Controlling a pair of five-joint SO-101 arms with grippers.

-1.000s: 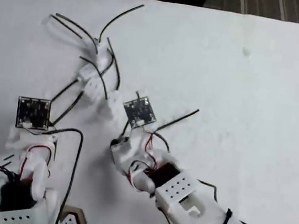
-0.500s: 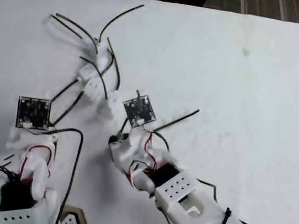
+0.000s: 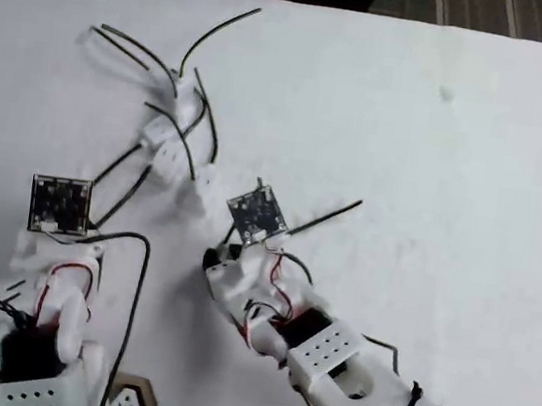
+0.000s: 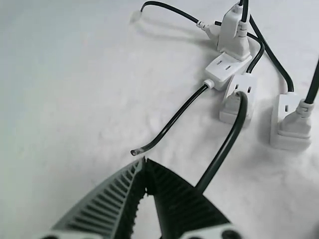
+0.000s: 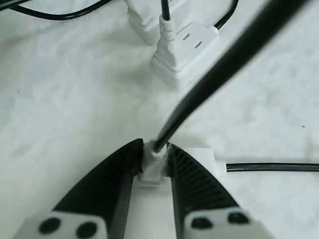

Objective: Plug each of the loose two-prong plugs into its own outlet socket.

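Location type: a robotics lab or test bench; evidence as follows. The worktop (image 3: pixel 475 191) carries a plain white covering; the left arm (image 3: pixel 41 332) and right arm (image 3: pixel 329 363) are small white units with perforated printed shells, exposed red and black wiring and bare camera boards (image 3: pixel 60 205); the parts on hand are short cut cords (image 3: pixel 220 29), outlet sockets (image 3: pixel 173 144) and a plug (image 5: pixel 152 163); a dark floor (image 3: pixel 500 11) borders the far edge.

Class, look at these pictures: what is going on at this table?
The right tool is shut on a white plug with a black cord, close to the cluster of sockets. The left tool is shut and empty, with another cord running past it. Some sockets show open slots.
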